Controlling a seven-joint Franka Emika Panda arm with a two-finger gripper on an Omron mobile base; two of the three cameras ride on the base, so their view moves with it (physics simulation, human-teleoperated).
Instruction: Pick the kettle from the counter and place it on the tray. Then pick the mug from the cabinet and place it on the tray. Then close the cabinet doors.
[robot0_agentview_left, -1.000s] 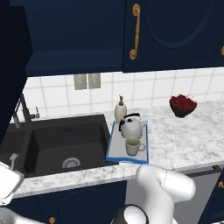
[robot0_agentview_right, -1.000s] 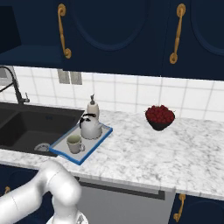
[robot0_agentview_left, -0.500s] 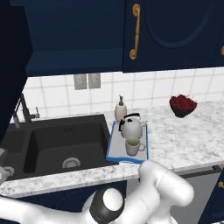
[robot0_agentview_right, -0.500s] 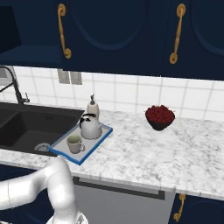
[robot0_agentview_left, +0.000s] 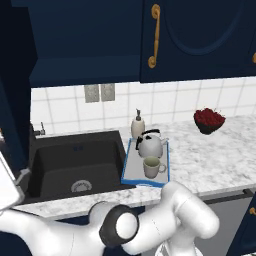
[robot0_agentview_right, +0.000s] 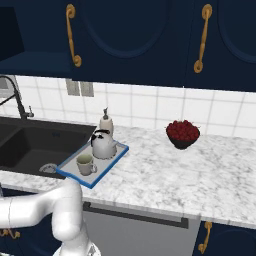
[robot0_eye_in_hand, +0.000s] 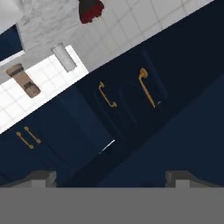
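On tray: kettle, mug | hand: wide, holding nothing

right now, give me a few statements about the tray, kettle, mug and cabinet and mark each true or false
1. The kettle stands on the tray. True.
2. The mug sits on the cabinet shelf. False: it is on the tray, in front of the kettle.
3. The soap dispenser stands on the tray. False: it is on the counter behind the tray.
4. A dark bowl of red fruit rests on the counter. True.
5. The sink holds the kettle. False: the kettle is on the tray beside the sink.
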